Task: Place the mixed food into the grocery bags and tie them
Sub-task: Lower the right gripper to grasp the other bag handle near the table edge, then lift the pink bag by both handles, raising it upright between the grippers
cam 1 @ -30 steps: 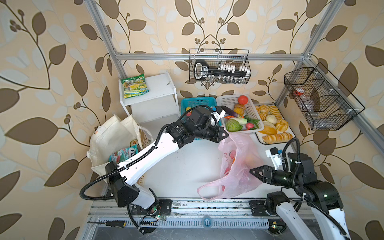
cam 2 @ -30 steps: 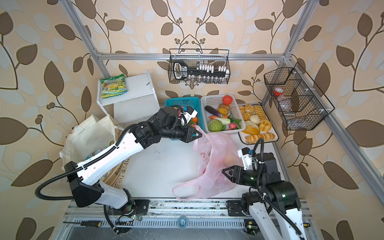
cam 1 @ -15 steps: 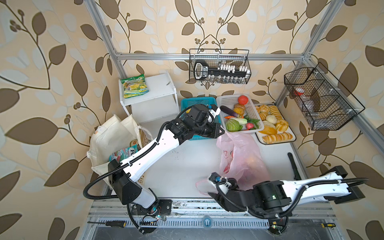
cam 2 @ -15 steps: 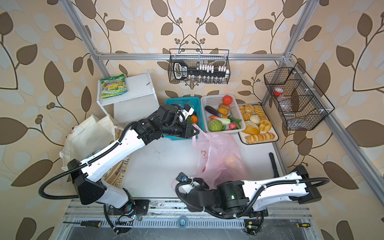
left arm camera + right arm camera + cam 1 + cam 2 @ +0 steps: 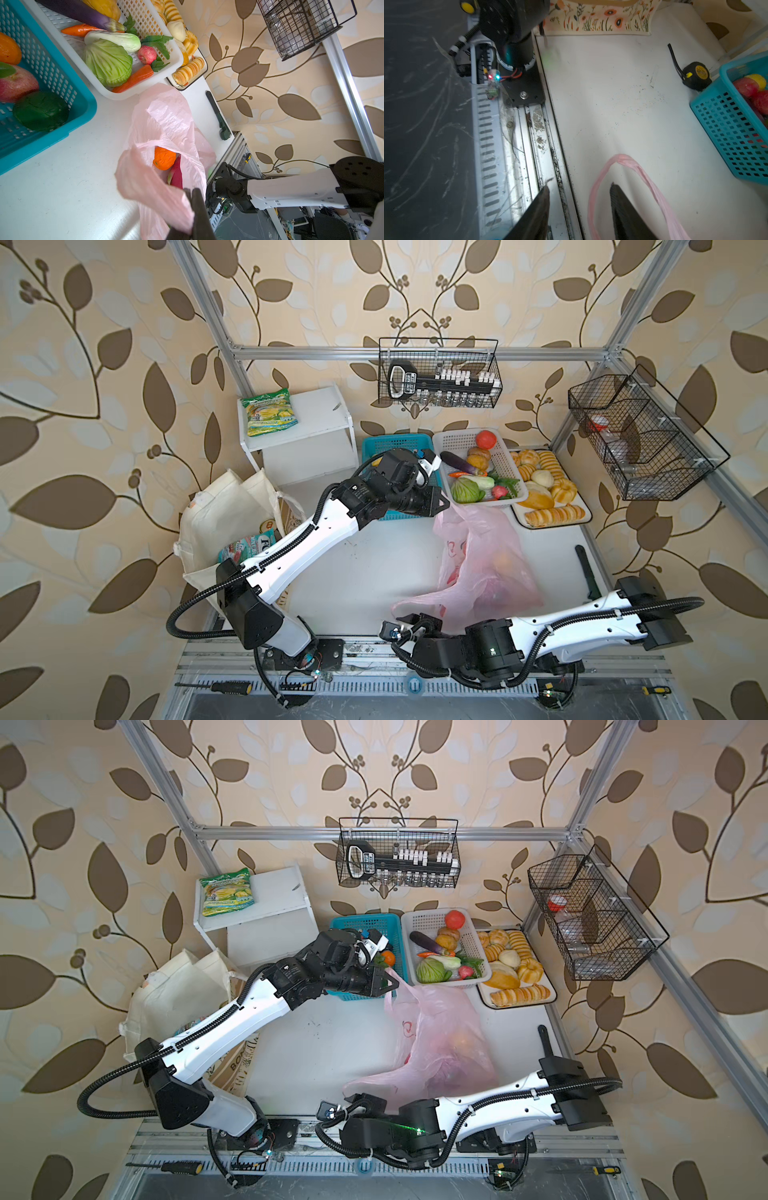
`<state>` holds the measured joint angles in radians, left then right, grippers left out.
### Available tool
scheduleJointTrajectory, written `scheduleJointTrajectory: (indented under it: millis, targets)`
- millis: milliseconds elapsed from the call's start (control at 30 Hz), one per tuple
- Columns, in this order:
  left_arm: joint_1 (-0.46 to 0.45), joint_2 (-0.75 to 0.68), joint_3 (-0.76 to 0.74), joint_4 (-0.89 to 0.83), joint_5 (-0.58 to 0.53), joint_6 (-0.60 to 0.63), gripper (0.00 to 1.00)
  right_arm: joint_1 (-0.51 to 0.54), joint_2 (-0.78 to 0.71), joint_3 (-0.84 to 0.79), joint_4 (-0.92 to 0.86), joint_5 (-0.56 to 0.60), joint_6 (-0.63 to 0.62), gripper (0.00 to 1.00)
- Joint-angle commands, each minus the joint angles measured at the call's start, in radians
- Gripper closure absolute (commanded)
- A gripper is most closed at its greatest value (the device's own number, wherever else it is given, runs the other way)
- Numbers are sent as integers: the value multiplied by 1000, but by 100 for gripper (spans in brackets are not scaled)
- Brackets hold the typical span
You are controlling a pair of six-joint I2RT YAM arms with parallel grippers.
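Note:
The pink plastic bag lies on the white table, in both top views. My left gripper is shut on its far handle, next to the baskets. Through the bag's mouth I see an orange and a magenta dragon fruit. My right gripper is open at the table's front edge. One of its fingers stands inside the bag's near handle loop. The cream canvas tote stands at the left, holding a teal-red packet and a gold-topped can.
A teal basket of toy fruit and a white basket of vegetables stand at the back, with a bread tray to their right. A green-yellow packet lies on the white shelf. Also here are a black tool and a tape measure.
My right arm has swung down from the right side and now lies along the front edge, its gripper at the bag's near handle. The left gripper keeps its hold and has shifted only a little.

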<state>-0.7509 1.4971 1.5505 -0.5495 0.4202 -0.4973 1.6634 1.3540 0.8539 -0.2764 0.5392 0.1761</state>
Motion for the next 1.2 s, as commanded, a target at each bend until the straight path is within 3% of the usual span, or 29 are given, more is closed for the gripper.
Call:
scheduleJointTrajectory:
  millis: [0,133,300,400,500,600,933,1067,1167]
  targets:
    - [10,-14,31,21,26,3,100,-24,10,-41,20,26,22,53]
    - [11,-14,33,23,26,3,100,-62,13,-107,105,-60,27,53]
    - [11,-12,33,23,22,4,100,-99,86,-95,164,-61,-3,54]
    - [11,-12,31,23,15,6,100,-105,125,-95,229,-77,-34,64]
    - [12,-12,39,13,11,13,100,-92,119,-96,257,-55,-55,86]
    - [15,-19,65,-18,-12,35,100,-79,30,-91,221,0,-51,100]
    - [75,-131,152,-80,-108,61,100,-101,-553,-16,112,258,-78,100]
    - [82,-175,199,-107,-166,107,100,-209,-630,143,-20,309,-51,100]
    - [86,-186,269,-180,-251,147,100,-412,-654,235,-105,218,7,100]
